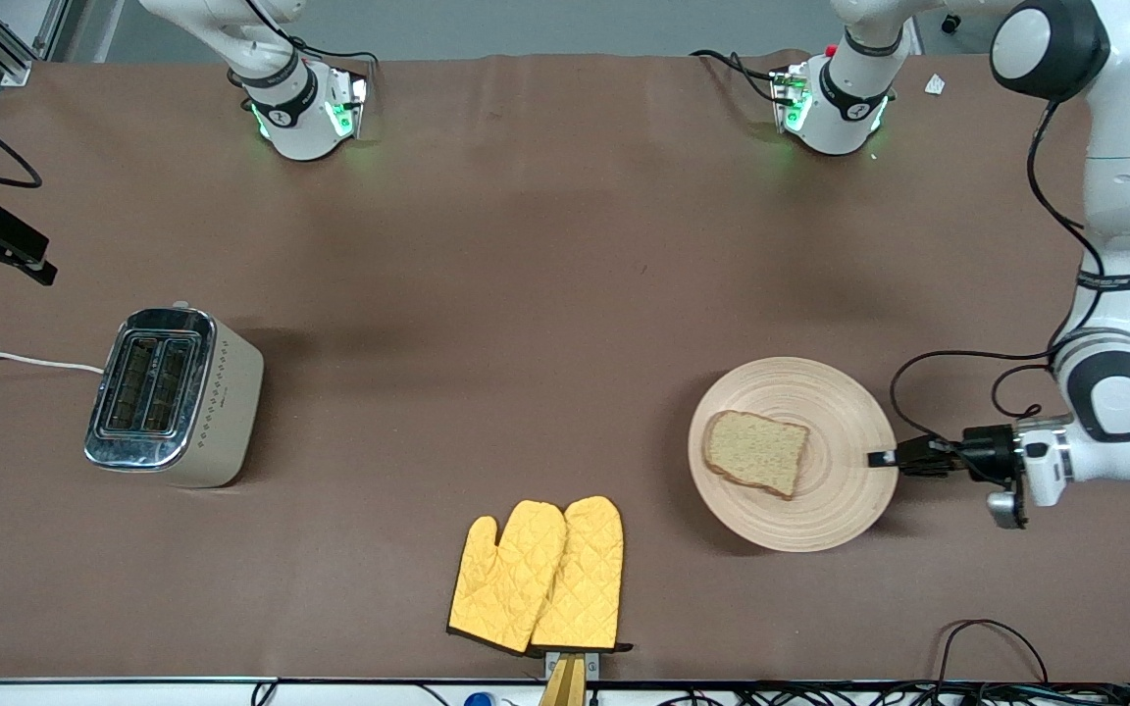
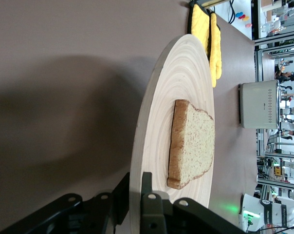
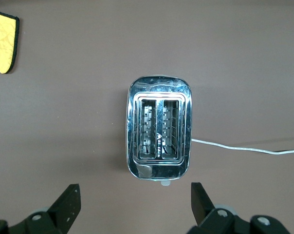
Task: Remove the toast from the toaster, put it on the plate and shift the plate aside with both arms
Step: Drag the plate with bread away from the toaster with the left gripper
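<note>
Gripping plate (image 1: 825,392) rim: left hand (image 1: 881,458) | right hand (image 3: 136,207) released, over toaster (image 3: 159,127)

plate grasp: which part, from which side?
Take the plate by its thin raised rim, coming in low and sideways from the left arm's end. The toast covers the middle, the rim is free. The left gripper already straddles that edge.

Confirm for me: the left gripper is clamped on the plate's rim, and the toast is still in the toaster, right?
Not quite. The left gripper does clamp the plate rim, but the toast lies on the plate; the right wrist view shows the toaster slots empty.
</note>
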Motion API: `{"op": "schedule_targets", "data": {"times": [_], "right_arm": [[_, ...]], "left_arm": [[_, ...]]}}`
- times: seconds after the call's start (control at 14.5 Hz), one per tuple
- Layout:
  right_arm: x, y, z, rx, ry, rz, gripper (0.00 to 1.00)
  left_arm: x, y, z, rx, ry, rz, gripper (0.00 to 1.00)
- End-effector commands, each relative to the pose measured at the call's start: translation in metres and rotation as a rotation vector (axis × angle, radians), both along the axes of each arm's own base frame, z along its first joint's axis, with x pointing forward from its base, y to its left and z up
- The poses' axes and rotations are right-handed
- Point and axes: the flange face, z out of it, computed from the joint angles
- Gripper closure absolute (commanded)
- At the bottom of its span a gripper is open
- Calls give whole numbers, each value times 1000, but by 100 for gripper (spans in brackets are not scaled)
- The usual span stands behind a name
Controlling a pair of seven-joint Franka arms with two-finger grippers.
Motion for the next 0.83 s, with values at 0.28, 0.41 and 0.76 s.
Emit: {"op": "schedule_targets", "data": {"times": [0.28, 0.41, 0.76], "right_arm": [[1, 7, 2, -13, 8, 17, 0], [-1, 6, 1, -11, 28, 16, 0], [-2, 2, 1, -11, 30, 15, 0]], "left_arm": [[-36, 81, -31, -62, 52, 37, 100], [-44, 90, -55, -85, 83, 50, 100], [-53, 92, -71, -99, 125, 62, 87]]}}
